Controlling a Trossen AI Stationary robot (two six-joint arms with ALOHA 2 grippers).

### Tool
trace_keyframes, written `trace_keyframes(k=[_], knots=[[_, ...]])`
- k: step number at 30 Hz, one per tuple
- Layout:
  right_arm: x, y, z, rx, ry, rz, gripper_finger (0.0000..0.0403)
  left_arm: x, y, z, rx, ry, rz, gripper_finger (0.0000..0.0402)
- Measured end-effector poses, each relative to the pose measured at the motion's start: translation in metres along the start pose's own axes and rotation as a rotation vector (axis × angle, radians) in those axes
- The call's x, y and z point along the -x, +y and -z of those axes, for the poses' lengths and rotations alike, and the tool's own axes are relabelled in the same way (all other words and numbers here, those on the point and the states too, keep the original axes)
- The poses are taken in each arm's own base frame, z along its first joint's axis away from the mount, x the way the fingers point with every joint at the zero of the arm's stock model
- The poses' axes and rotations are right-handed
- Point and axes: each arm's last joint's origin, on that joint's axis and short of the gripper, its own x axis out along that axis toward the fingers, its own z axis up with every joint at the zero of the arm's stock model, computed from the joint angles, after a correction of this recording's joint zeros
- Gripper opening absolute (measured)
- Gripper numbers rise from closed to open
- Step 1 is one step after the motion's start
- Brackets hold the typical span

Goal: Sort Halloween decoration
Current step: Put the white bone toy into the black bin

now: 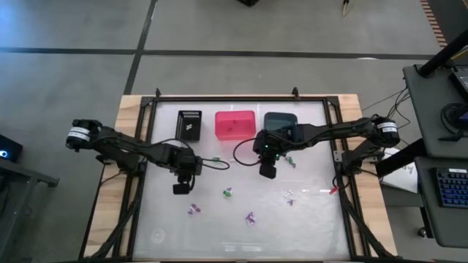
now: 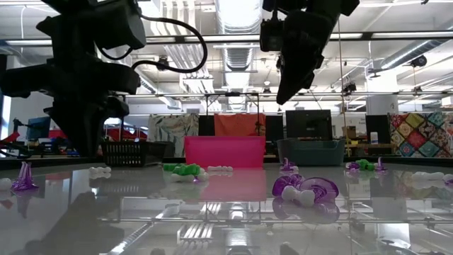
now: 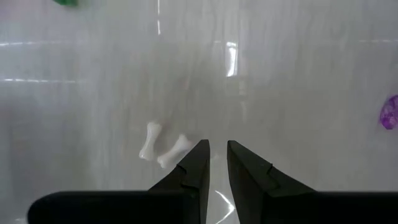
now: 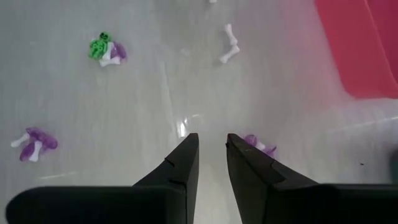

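Tiny trinkets (image 4: 107, 50) scattered: green, purple, white (bones, seemingly).

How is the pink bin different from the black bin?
The pink bin is solid, bright and wide; the black bin is dark, narrower and, in the low view, has slotted walls. The pink bin sits in the middle of the row, the black bin at the end nearer the left arm. Both are rectangular and stand at the table's far edge.

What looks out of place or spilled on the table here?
Nothing looks damaged. The trinkets lie loose across the table, as unsorted pieces would, while the black bin, pink bin and teal bin stand upright in a row at the far edge.
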Motion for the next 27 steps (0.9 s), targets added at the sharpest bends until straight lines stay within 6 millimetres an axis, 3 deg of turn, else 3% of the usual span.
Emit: trace_keyframes(k=[12,27], knots=[[-0.008,-0.002,0.005,0.014,-0.02,-0.003,0.0078,0.001,0.001,0.001,-0.017,0.005,-0.026,0.0039],[-0.007,-0.001,0.001,0.031,-0.053,-0.009,0.0081,-0.017,0.004,0.0,-0.021,0.072,-0.131,0.0039]])
